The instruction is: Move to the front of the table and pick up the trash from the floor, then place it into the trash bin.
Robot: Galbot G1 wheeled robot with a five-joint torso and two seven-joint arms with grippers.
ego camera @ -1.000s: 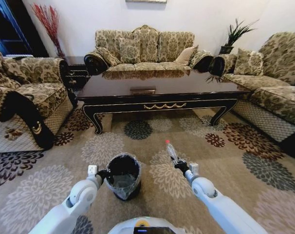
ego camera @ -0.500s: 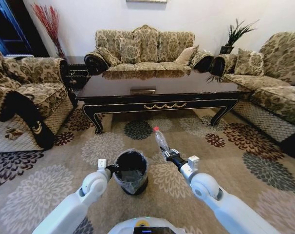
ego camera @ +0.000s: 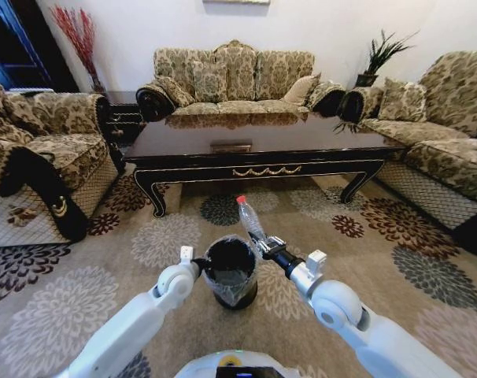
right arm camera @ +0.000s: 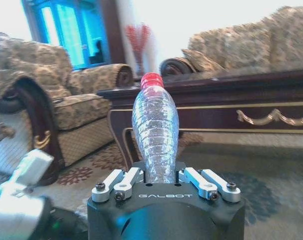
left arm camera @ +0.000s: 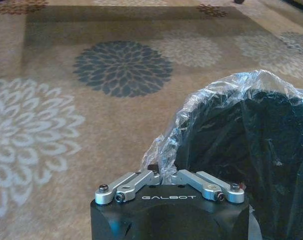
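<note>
My right gripper [ego camera: 264,245] is shut on the trash, a clear plastic bottle with a red cap [ego camera: 249,219], held tilted with its cap up beside the right rim of the trash bin [ego camera: 230,275]. The bin is black, lined with a crinkly bag, and my left gripper [ego camera: 199,268] is shut on its left rim. The left wrist view shows that gripper [left arm camera: 166,173] pinching the bag-lined rim [left arm camera: 226,100]. In the right wrist view the bottle [right arm camera: 155,131] rises from the right gripper [right arm camera: 161,178], with the dark table [right arm camera: 271,88] behind. The table [ego camera: 254,138] stands ahead on the patterned floor [ego camera: 380,236].
A sofa [ego camera: 234,79] stands behind the table, an armchair [ego camera: 42,157] on the left and another sofa [ego camera: 443,134] on the right. A small dark side table [ego camera: 122,110] fills the back-left corner. Open carpet lies between me and the table.
Both arms have reached forward and inward. The bin has moved right and away from me in the left gripper, and the bottle has swung left to the bin's rim.
</note>
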